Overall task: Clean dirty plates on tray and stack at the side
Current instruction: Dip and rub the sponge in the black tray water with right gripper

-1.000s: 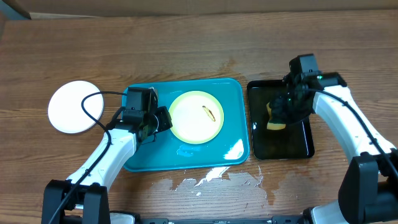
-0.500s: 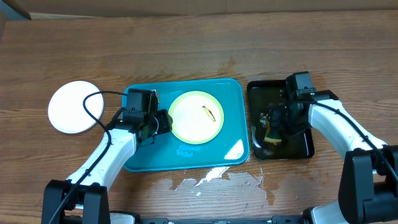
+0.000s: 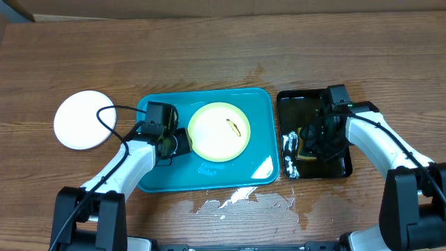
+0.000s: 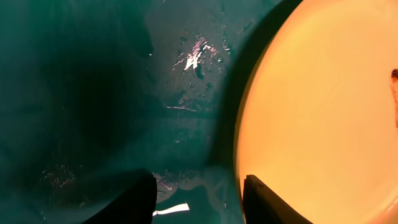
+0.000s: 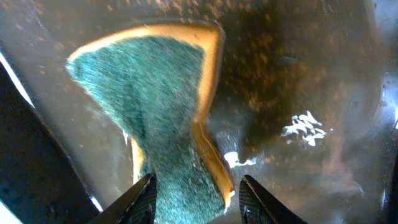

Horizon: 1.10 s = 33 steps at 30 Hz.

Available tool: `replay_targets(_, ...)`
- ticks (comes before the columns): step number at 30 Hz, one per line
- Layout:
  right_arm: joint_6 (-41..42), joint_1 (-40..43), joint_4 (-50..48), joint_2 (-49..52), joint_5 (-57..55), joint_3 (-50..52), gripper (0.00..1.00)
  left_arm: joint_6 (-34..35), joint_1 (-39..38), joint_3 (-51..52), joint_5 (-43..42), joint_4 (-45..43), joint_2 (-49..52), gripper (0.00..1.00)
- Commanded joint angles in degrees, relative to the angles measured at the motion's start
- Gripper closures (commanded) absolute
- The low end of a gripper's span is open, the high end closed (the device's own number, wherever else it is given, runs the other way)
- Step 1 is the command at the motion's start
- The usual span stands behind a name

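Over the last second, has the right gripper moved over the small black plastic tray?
Yes. The right gripper slid toward the near edge of the black tray.

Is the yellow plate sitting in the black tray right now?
No, the yellow plate lies in the blue tray, to the left of the black tray.

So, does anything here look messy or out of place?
Yes. A puddle lies on the wooden table just in front of the turquoise tray, outside it. The yellow plate on the tray carries a brown smear near its centre. The sponge in the black tray looks pinched at its middle.
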<state>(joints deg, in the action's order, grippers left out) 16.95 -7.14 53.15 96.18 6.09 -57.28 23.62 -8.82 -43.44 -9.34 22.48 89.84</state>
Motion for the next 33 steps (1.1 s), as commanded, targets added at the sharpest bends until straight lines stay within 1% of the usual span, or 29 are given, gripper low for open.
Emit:
replay_targets(1,1.5,-0.2,0.0,-0.1,-0.3,0.5,0.56,0.4,-0.2,-0.2,0.9,-0.3,1.2,0.53)
replay_targets(6,1.5,-1.8,-2.2,0.0,0.7,1.8,0.56,0.4,-0.2,-0.2,0.9,-0.5,1.2,0.53)
replay_targets(8,1.5,-2.6,-2.6,0.0,-0.2,1.9,0.58,0.4,-0.2,-0.2,0.9,-0.4,1.2,0.53)
replay_targets(10,1.5,-3.9,-3.0,0.0,-1.8,1.9,0.61,0.4,-0.2,-0.2,0.9,-0.4,1.2,0.53)
replay_targets(12,1.7,-4.9,-3.2,0.0,-2.8,1.9,0.71,0.4,-0.2,-0.2,0.9,-0.4,1.2,0.53)
replay_targets(14,3.1,-6.0,-3.3,0.0,-4.6,1.9,0.83,0.4,-0.2,-0.2,0.9,-0.4,1.2,0.53)
replay_targets(15,3.4,-6.5,-3.4,0.0,-5.7,2.0,0.88,0.4,-0.2,-0.2,0.9,-0.4,1.2,0.53)
replay_targets(18,5.9,-7.5,-3.6,0.0,-9.4,2.8,0.89,0.4,-0.2,-0.2,0.9,-0.4,1.2,0.52)
replay_targets(22,7.1,-8.0,-4.6,0.0,-10.3,4.3,0.90,0.4,-0.2,-0.2,0.9,-0.4,1.2,0.51)
replay_targets(23,7.1,-8.0,-5.2,0.0,-10.3,4.9,0.86,0.4,-0.2,-0.2,1.0,-0.4,1.2,0.50)
replay_targets(24,7.1,-8.0,-5.7,0.0,-10.3,5.2,0.77,0.4,-0.2,-0.2,0.9,-0.4,1.2,0.50)
replay_targets(25,7.1,-8.0,-6.2,0.0,-10.3,5.4,0.66,0.4,-0.2,-0.2,0.9,-0.4,1.2,0.49)
replay_targets(27,7.1,-8.0,-7.0,0.0,-10.3,5.1,0.53,0.4,-0.2,-0.2,0.9,-0.4,1.2,0.49)
replay_targets(28,7.1,-8.0,-6.6,0.0,-10.3,4.0,0.50,0.4,-0.2,-0.2,0.9,-0.4,1.2,0.48)
replay_targets(30,6.8,-7.7,-4.8,0.0,-10.4,1.5,0.49,0.4,-0.2,-0.2,0.9,-0.4,1.2,0.49)
replay_targets(33,6.6,-7.1,-0.9,0.0,-10.4,-5.0,0.48,0.4,-0.2,-0.2,1.0,-0.4,1.2,0.49)
